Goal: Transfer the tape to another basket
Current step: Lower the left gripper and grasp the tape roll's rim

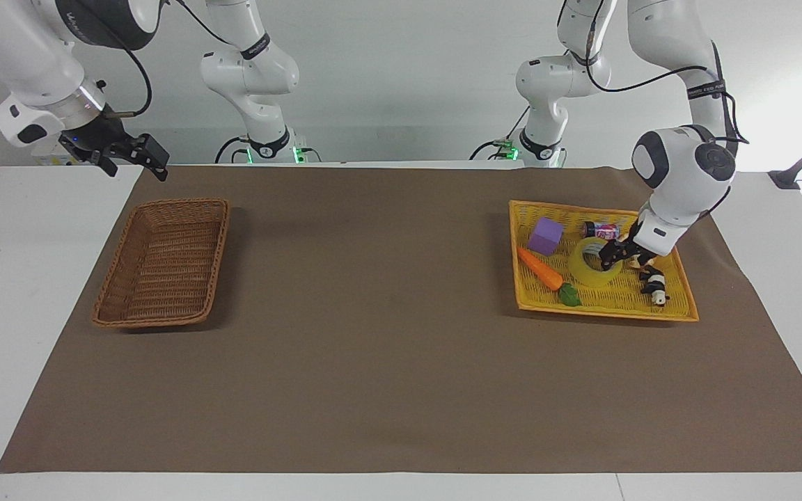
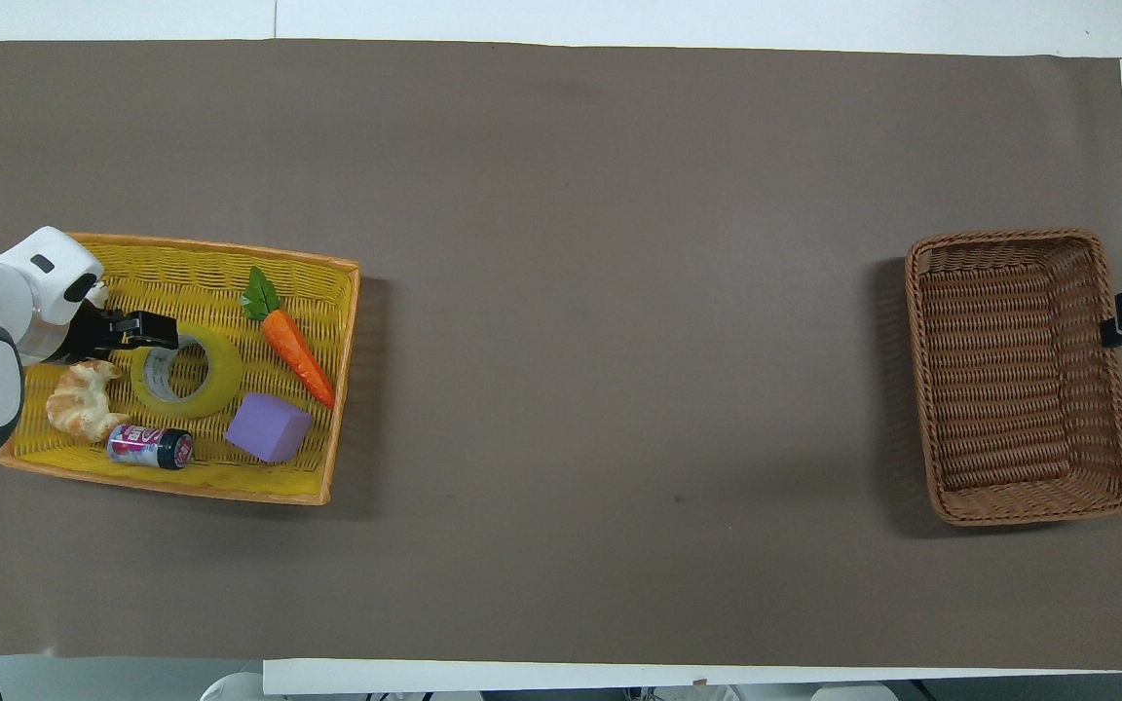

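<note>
The yellow tape roll lies flat in the bright yellow tray at the left arm's end of the table; it also shows in the overhead view. My left gripper is open and low at the tape's rim, on the side toward the tray's outer end; it also shows in the overhead view. The brown wicker basket stands with nothing in it at the right arm's end, seen too in the overhead view. My right gripper waits open in the air beside that basket.
In the yellow tray with the tape lie a purple cube, a toy carrot, a small can, a croissant and a small panda figure. A brown mat covers the table between the two containers.
</note>
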{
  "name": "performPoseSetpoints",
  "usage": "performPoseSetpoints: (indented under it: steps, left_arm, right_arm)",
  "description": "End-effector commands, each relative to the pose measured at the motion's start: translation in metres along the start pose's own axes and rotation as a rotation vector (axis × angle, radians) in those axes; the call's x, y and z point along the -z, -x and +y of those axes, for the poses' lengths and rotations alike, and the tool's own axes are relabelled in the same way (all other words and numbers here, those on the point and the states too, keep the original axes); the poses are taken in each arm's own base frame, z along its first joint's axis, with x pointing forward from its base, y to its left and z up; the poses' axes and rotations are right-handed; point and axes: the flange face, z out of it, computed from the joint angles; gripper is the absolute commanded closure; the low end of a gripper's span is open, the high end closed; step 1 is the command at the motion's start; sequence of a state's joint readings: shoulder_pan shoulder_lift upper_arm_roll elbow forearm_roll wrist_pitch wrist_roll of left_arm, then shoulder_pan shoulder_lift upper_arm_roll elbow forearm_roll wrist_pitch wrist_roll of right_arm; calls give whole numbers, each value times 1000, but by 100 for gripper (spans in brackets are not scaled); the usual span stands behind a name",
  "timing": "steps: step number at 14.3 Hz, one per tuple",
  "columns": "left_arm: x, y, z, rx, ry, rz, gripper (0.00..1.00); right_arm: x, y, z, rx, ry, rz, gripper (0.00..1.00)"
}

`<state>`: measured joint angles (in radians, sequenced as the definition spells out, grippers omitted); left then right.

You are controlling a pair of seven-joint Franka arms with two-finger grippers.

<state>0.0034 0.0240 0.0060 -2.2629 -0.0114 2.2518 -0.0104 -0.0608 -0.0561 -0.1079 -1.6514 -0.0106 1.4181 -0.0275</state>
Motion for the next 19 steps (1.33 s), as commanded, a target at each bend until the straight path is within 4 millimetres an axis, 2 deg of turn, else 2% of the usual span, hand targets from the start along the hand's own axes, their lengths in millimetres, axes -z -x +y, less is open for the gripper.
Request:
performPoseSetpoints:
  steps: [1,6,8,12,14,17,18,19]
  left_arm:
    - [1,16,1,-23,-10,-29,2]
    - [-17,42,-3,-28,-9,-39,6]
    - [-19,42,1,-43,-9,-11,6]
    - [-38,42,2,-46,-10,-11,10]
    - [-38,42,7,-67,-11,-13,29]
    - [-37,42,7,-60,-10,-17,84]
    - [-37,42,7,-63,-11,-16,99]
    - [-37,42,7,-64,-11,-14,100]
  right_arm:
    - [3,3,2,16,7,2,0]
    - [2,3,2,16,7,1,0]
    - [2,3,2,16,7,1,0]
    - [3,3,2,16,7,2,0]
    - [2,3,2,16,7,1,0]
    - [2,3,2,16,7,1,0]
    - [2,3,2,16,7,1,0]
    - [3,3,2,16,7,2,0]
